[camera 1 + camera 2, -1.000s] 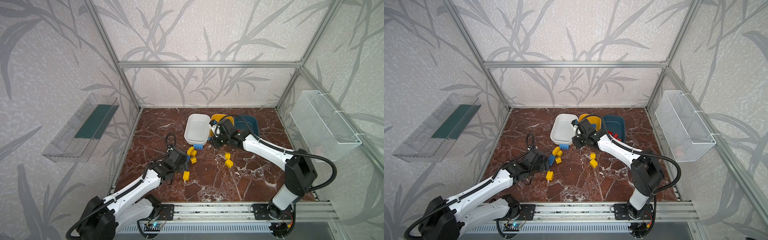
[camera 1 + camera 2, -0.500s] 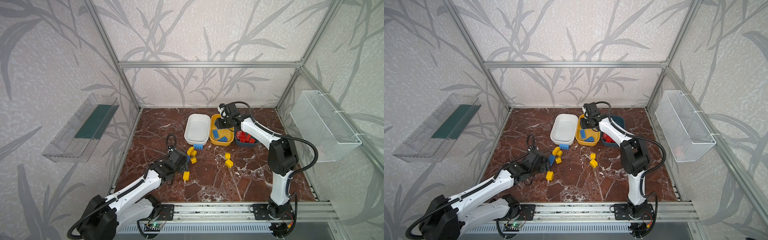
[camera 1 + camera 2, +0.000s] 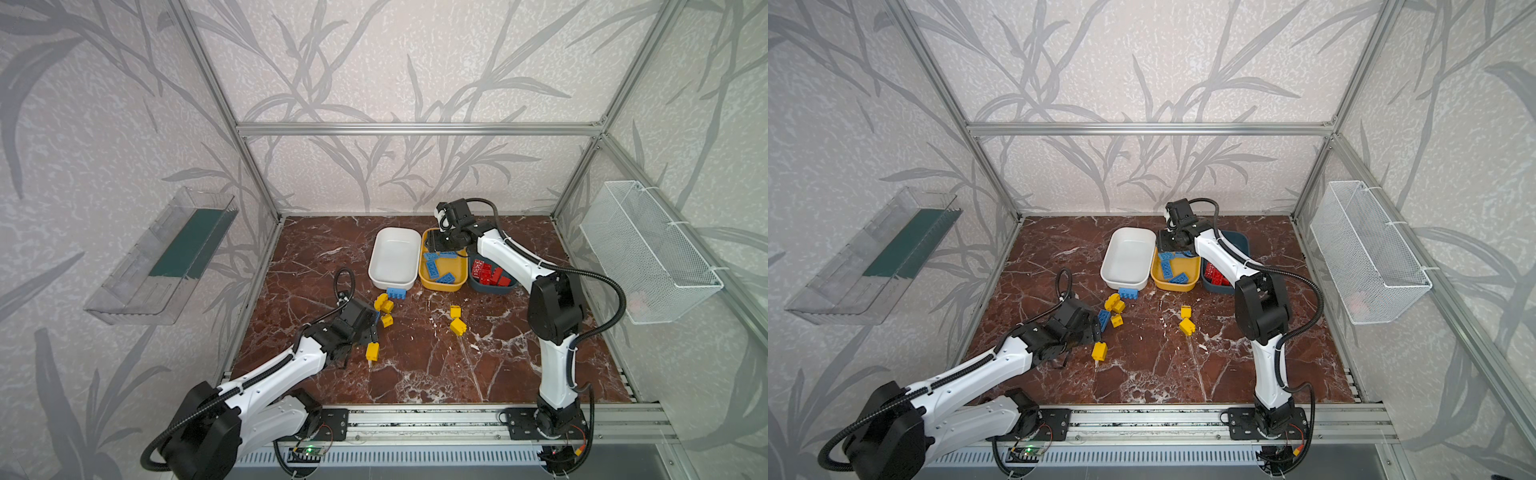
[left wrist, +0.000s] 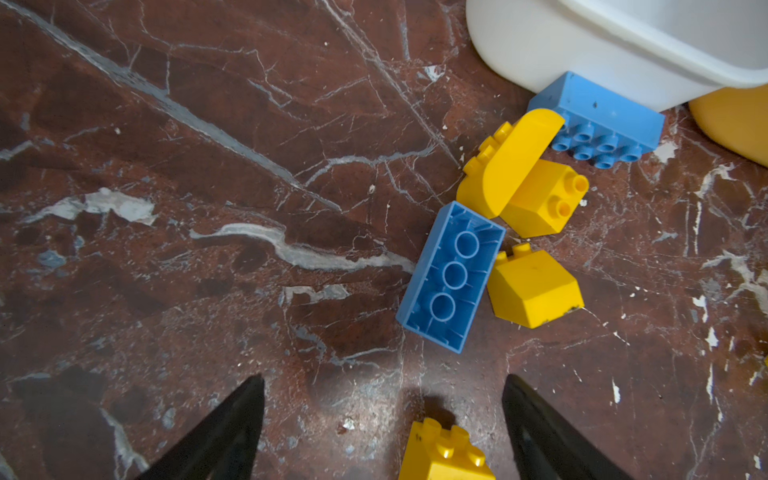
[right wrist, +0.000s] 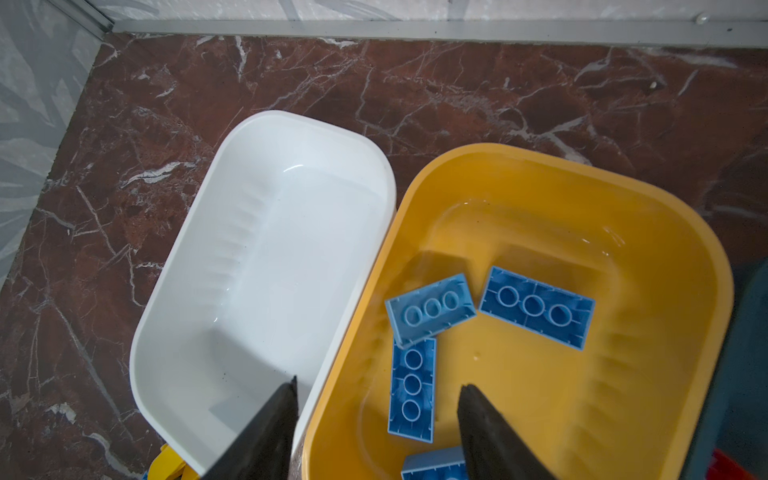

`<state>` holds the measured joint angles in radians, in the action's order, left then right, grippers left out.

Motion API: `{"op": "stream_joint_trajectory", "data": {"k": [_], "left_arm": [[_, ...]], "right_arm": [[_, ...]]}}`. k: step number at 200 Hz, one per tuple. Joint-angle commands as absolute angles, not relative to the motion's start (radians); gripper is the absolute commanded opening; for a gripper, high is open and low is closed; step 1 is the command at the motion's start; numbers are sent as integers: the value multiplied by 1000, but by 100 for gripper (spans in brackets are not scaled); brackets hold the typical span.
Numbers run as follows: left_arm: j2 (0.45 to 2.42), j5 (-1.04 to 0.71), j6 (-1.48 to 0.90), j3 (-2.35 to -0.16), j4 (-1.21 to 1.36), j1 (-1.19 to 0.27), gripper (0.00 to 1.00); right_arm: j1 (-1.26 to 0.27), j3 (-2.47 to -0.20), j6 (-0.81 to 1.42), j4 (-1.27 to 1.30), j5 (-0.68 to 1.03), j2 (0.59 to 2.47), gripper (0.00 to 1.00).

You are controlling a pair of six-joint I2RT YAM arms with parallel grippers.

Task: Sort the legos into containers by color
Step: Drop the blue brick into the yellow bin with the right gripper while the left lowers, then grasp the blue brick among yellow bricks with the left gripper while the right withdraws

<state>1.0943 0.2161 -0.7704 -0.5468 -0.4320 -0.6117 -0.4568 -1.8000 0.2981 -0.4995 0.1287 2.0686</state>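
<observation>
I look down on a red-brown marble tabletop (image 3: 415, 374) veined with white. At three o'clock a white wire mesh basket (image 3: 648, 257) hangs on the side wall. Something pale pink shows through the mesh at its near end, too blurred to name. At nine o'clock a clear plastic wall tray (image 3: 158, 262) is fixed to the opposite wall, with a dark green strip (image 3: 189, 245) lying along it. At twelve o'clock an aluminium crossbar (image 3: 415, 129) runs across grey leaf-patterned wallpaper (image 3: 415, 62).

Left end effector (image 4: 383, 379), right end effector (image 5: 379, 383): jaws apart.
</observation>
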Motion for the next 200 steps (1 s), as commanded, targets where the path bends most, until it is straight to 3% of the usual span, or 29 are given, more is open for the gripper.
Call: {"op": "stream_joint_trajectory", "data": {"k": [1,113,200], "left_arm": [[1114,242,-773,-564,-413,-606,88],[1365,203,-699,-675,-325,-570,81],[1544,162,-696,-732,-283,-551,55]], "right_arm": [[-452,-1792,287,-505,122,2052,65],[-452,-1342,323,-306,162,1684,67],[-453,-1137,321,-274,158,1454,67]]}}
